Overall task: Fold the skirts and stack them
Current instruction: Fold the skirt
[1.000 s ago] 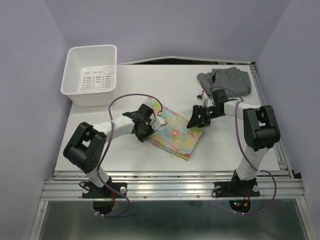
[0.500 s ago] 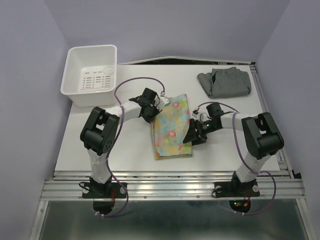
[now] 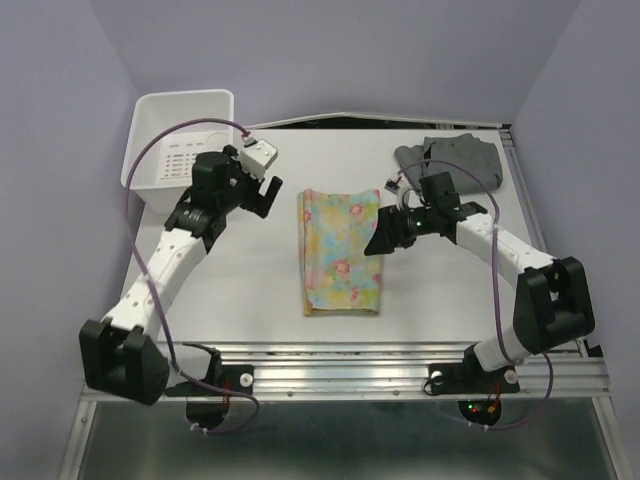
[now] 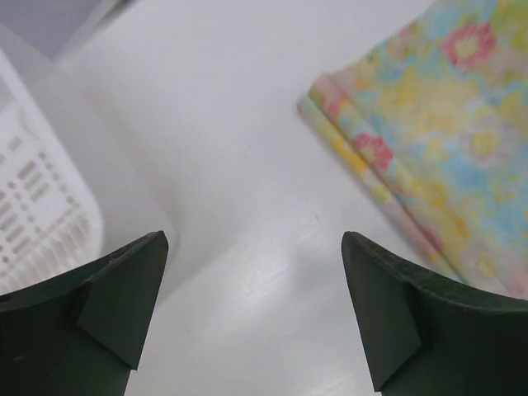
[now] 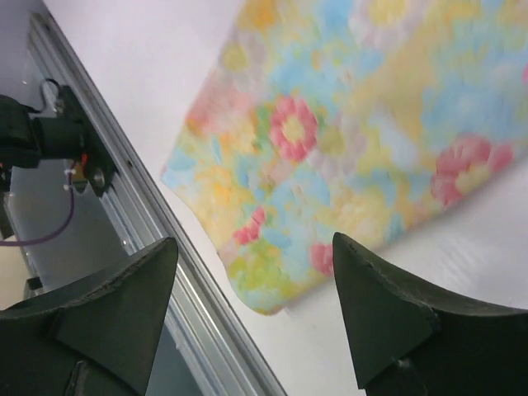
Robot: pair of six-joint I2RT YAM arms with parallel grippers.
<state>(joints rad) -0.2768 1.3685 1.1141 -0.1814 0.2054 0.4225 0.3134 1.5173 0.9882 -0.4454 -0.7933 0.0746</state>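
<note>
Table (image 3: 230,290) carries all we log. At its 10 o'clock sits the bin (image 3: 141,150). At centre we find the floral skirt (image 3: 342,250), folded into a long flat rectangle. We note the grey skirt (image 3: 470,160) folded at 1 o'clock, well apart from it, not stacked. Off the floral skirt's 10 o'clock, near the bin, hovers the left gripper (image 3: 262,195), jaws spread wide, nothing between. At that skirt's 3 o'clock edge hangs the right gripper (image 3: 385,235), jaws apart, empty.

The flowered skirt (image 3: 341,250) is lying mid-table (image 3: 250,290). The plain skirt (image 3: 452,162) is sitting far right, the bin (image 3: 185,95) far left. The left gripper (image 3: 262,192) is hovering between bin and flowered skirt, the right gripper (image 3: 383,236) at that skirt's right edge.
</note>
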